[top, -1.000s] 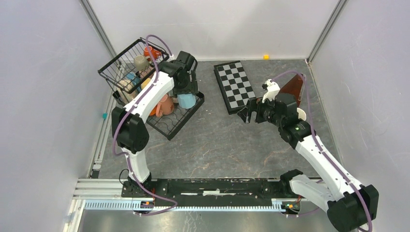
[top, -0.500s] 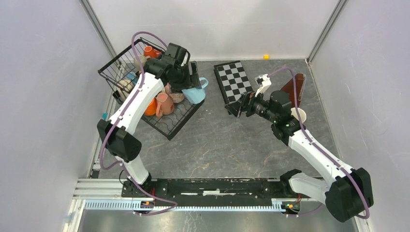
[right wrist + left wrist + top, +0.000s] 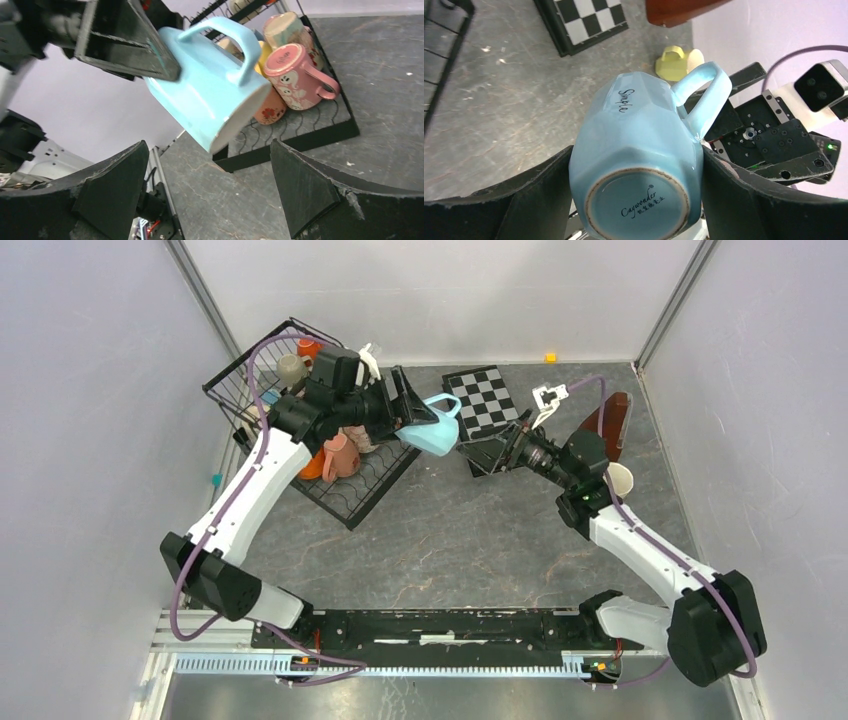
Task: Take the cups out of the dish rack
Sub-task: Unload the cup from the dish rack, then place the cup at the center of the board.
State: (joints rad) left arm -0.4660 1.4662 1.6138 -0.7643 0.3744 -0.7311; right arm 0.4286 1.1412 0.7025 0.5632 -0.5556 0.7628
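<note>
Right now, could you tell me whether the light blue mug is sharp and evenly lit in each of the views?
Left wrist view: the light blue mug is sharp, its lettering legible, only a soft sheen. Right wrist view: crisp too, with mild highlights. Top view: even light, faint shadows, but the mug is too small for detail.

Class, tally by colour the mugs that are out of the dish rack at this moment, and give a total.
Light blue mug, held in the left fingers: 1
Pale yellow mug, standing on the table: 1
Total: 2
</note>
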